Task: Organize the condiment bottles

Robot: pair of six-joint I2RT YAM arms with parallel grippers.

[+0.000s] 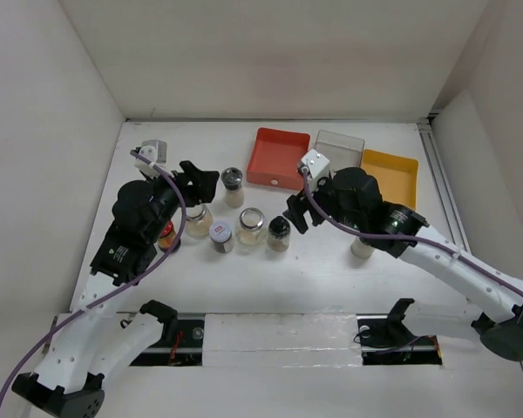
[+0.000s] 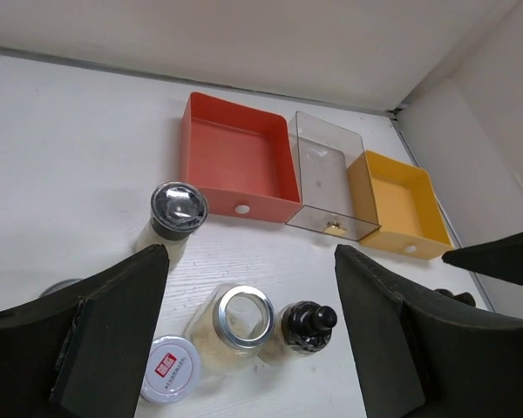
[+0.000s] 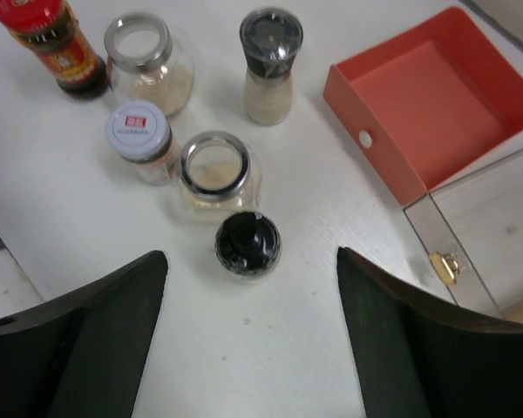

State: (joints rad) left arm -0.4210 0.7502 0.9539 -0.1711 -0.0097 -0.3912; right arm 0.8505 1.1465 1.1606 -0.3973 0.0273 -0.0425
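The condiment bottles stand clustered left of centre: a black-capped grinder [image 1: 233, 185], a silver-lidded jar [image 1: 251, 225], a small black-capped bottle [image 1: 279, 232], a white-capped jar [image 1: 221, 234], a pale jar [image 1: 198, 218] and a red-capped bottle [image 1: 166, 235], the last two partly under the left arm. Another pale bottle [image 1: 361, 248] peeks out beneath the right arm. My left gripper [image 1: 202, 178] hangs open and empty over the group's left side. My right gripper [image 1: 293, 213] is open and empty, just right of the black-capped bottle [image 3: 247, 242].
Three trays sit in a row at the back right: red [image 1: 279, 157], clear [image 1: 338, 146] and yellow [image 1: 390, 174]. White walls close in on the left, back and right. The arms' bases and a metal rail run along the near edge.
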